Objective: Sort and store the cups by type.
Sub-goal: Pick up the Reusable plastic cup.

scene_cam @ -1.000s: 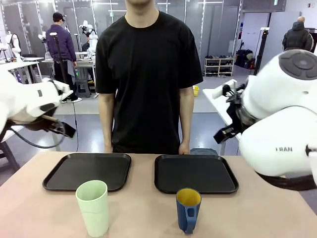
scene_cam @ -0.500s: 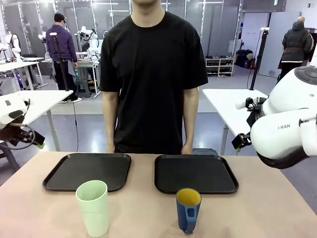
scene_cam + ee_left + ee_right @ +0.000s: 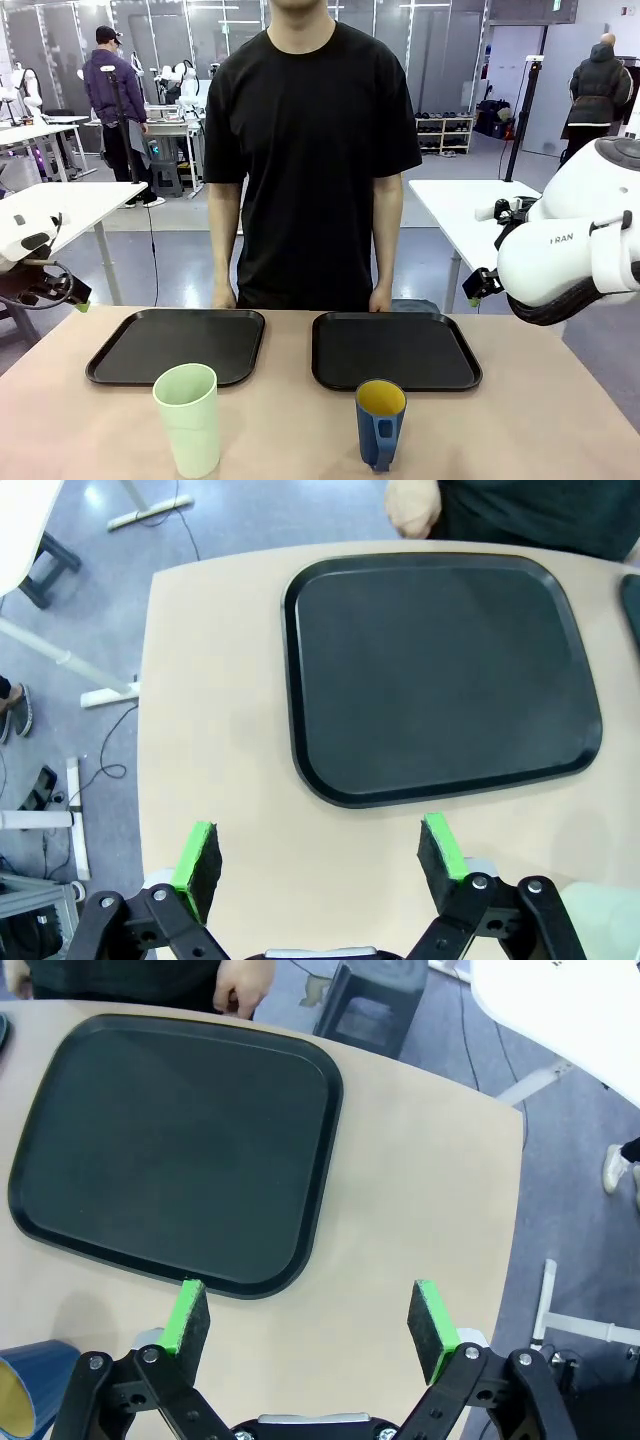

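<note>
On the tan table [image 3: 290, 440], the tall pale mint-green handleless tumbler [image 3: 187, 420] stands upright at 6 o'clock of the left black tray [image 3: 178, 345]. The short dark blue mug with yellow inside [image 3: 380, 430] stands upright at 6 o'clock of the right black tray [image 3: 395, 350]. Both the left end effector [image 3: 318, 855] and the right end effector [image 3: 308, 1318] have fingers apart, holding nothing.

Grey floor [image 3: 165, 262], white tables [image 3: 462, 200] behind.
</note>
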Motion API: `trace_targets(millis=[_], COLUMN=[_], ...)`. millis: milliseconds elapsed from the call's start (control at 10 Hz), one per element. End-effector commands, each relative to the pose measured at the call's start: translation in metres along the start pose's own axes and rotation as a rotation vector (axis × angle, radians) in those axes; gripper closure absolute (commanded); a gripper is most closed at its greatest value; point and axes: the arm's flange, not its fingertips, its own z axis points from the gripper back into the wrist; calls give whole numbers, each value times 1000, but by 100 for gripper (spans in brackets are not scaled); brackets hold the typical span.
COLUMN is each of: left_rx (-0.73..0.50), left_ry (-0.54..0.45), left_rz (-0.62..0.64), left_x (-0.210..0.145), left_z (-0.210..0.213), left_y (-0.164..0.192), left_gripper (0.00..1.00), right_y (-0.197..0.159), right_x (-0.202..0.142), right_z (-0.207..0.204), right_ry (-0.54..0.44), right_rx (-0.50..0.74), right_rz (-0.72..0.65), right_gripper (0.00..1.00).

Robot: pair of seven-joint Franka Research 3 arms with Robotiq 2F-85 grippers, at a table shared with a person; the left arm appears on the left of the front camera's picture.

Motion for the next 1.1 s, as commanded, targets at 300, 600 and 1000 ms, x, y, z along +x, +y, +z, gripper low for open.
trace_targets(millis=[300,600,1000], left_rx=[3,3,3], left_ry=[0,0,0], left_rz=[-2,-2,-2], left_x=[0,0,0], left_z=[0,0,0], left_y=[1,1,1], left_gripper=[0,0,0], right_y=[-3,-3,-3], right_x=[0,0,0], right_z=[0,0,0], right_ry=[0,0,0], right_rx=[-10,-10,-10], right_rz=[-2,-2,-2], right_gripper=[0,0,0])
